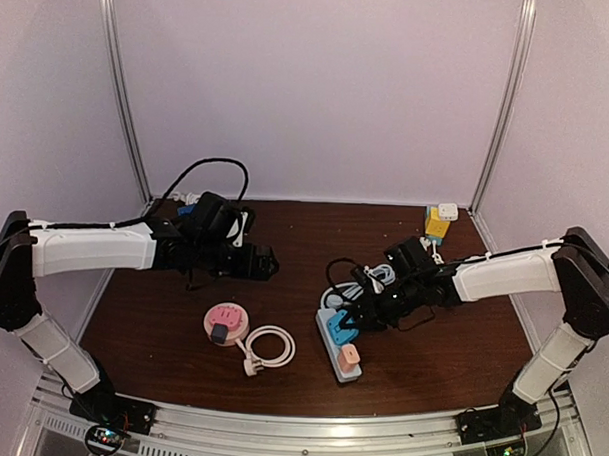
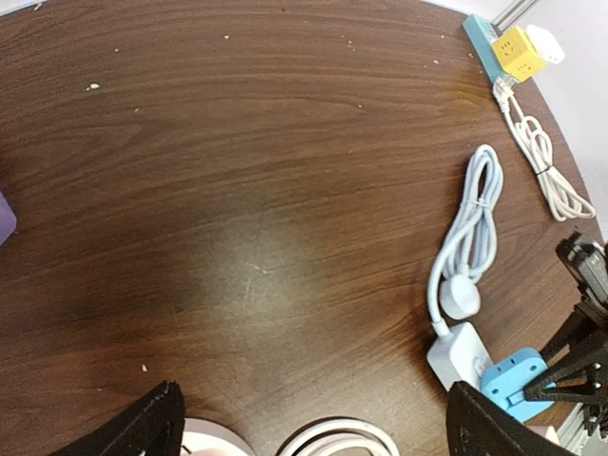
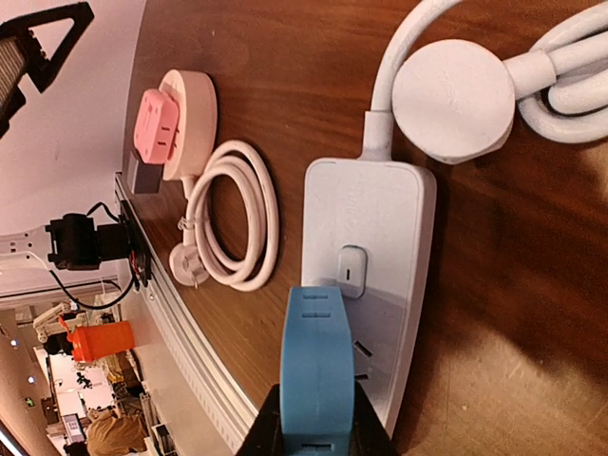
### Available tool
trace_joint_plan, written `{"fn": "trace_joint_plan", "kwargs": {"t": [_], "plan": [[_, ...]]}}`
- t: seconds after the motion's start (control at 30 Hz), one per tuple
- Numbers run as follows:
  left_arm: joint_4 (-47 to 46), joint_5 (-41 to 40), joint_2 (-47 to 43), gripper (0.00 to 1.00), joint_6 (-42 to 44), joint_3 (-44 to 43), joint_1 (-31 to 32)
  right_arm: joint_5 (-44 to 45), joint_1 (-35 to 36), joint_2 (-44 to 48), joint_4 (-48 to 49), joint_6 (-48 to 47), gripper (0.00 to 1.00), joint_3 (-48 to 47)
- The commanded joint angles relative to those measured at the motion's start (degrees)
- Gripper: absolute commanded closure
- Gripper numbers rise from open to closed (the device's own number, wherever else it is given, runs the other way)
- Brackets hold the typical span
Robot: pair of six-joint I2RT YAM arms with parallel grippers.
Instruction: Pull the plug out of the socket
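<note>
And the right gripper (image 3: pixel 316 429) pinches the blue plug (image 3: pixel 316 356) seated in the white power strip (image 3: pixel 380 214) near the desk's (image 2: pixel 237 142) front edge, while the left gripper (image 2: pixel 313 427) hangs wide open.

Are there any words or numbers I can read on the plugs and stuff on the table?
There is no text that can be read in any view.
On the white power strip: no writing shows.
On the blue plug: no writing shows.
On the pink plug: no writing shows.
On the yellow cube socket: too small to tell.
</note>
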State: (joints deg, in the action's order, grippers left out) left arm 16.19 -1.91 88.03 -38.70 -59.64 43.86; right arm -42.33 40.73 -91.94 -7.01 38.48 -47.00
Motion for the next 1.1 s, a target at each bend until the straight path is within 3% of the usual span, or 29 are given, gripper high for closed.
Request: {"fn": "trace_joint_plan", "kwargs": {"t": [0.0,0.1,0.17,0.47,0.53,0.7,1.07], "plan": [[-6.0,6.6,2.5,0.05,0.0,-1.5,-0.3,-1.8,-1.2,-3.5,10.0,2.9,1.0,-5.0],[-8.0,10.0,5.2,0.11,-1.3,-3.1,-0.3,-0.7,-1.9,-6.5,13.6,4.3,1.0,-6.6],[-9.3,12.5,7.6,0.19,-2.8,-4.4,-0.4,-0.2,-1.9,-8.5,15.7,5.5,1.0,-7.5],[-21.6,24.6,17.9,0.8,-10.8,-6.1,-0.4,3.1,-1.7,-11.7,18.4,8.0,1.0,-8.9],[-23.5,26.2,19.4,0.87,-11.8,-6.2,-0.4,3.8,-1.6,-11.6,18.8,8.5,1.0,-8.9],[-25.6,28.0,22.7,0.97,-13.3,-7.4,-0.4,4.5,-1.3,-11.8,19.6,9.6,1.0,-9.3],[-20.6,23.3,28.9,1.0,-13.7,-13.6,0.7,4.3,-1.1,-13.3,21.1,10.9,1.0,-10.0]]}}
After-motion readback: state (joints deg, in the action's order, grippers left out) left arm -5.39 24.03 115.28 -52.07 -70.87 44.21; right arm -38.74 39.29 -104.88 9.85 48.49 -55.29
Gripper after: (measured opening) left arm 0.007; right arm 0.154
